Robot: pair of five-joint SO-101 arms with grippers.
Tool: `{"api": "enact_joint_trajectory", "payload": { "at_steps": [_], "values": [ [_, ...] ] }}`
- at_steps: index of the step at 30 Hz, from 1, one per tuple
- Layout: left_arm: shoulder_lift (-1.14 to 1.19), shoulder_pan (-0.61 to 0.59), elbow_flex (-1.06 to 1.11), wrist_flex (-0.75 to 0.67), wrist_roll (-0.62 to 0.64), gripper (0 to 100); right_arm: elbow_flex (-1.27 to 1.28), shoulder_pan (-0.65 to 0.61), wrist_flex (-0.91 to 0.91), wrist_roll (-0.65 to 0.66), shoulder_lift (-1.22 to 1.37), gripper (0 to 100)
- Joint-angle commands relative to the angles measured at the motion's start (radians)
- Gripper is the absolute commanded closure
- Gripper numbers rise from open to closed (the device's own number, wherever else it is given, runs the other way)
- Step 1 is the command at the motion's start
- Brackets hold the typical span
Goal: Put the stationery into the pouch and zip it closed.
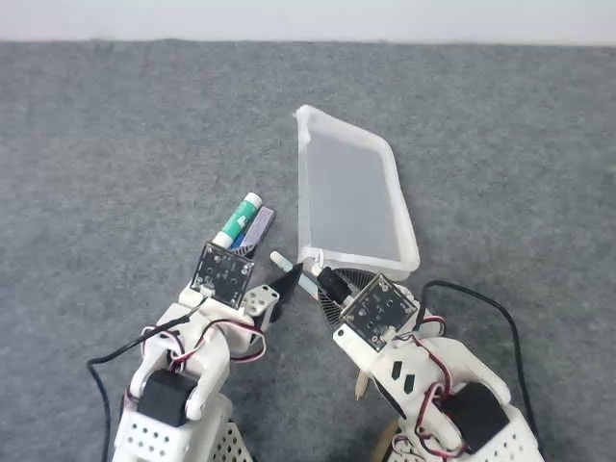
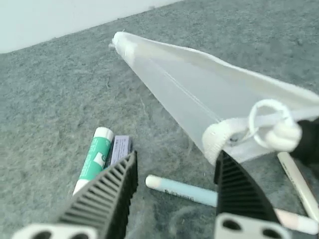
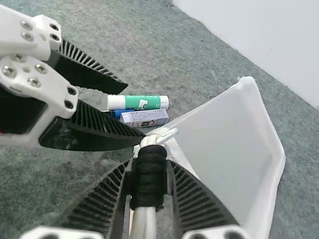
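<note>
Item: pouch (image 1: pixel 351 197), translucent white, lying on the tabletop (image 1: pixel 115 144) just ahead of both arms. Its near corner, with the zip pull (image 2: pixel 284 135), sits between the two tools; we cannot tell how wide its mouth gapes. Right tool (image 3: pixel 149 167): closed on the black zip pull at that corner. Left tool (image 2: pixel 176 155): open, jaws in the air, one crossing over a blue pen (image 2: pixel 182 190) that lies on the tabletop just beside the pouch. Glue stick (image 1: pixel 238 218) and small box (image 1: pixel 256 229): side by side near the left tool, apart from the pouch. Hazards, as we judge them: nothing pins the pouch, so a tug on the zip pull may drag the pouch along instead of moving the zip. The tools sit very close, so a grab for the blue pen may knock the right tool or the zip pull it holds. The blue pen may roll out of a pinch. The glue stick and box may be left outside when the pouch is zipped.
</note>
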Motion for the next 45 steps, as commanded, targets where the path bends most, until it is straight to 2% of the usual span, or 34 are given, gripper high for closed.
{"api": "enact_joint_trajectory", "payload": {
  "at_steps": [1,6,18,21,25,35,41,45],
  "values": [
    [-0.021,0.009,-0.012,-0.054,0.002,76,-0.017,-0.012,-0.010,0.012,-0.021,99.4],
    [-0.021,0.075,-0.010,-0.046,0.003,76,-0.017,-0.012,-0.010,0.012,-0.021,99.4],
    [-0.021,0.058,0.039,-0.103,-0.002,77,-0.021,-0.013,0.005,0.012,-0.030,99.4],
    [-0.021,0.055,0.038,-0.104,0.002,77,-0.020,-0.050,0.008,0.012,-0.030,99.4],
    [-0.021,0.055,0.041,-0.129,-0.003,83,-0.021,-0.104,0.028,0.017,-0.030,99.4],
    [-0.021,0.054,0.058,-0.180,-0.005,99,-0.020,-0.077,0.022,0.020,-0.030,99.4],
    [-0.021,0.052,0.018,-0.133,-0.003,99,-0.018,-0.019,0.008,0.020,-0.030,99.4],
    [-0.021,-0.021,-0.033,-0.078,0.000,99,-0.017,0.021,-0.010,0.021,-0.021,99.4]
  ]
}}
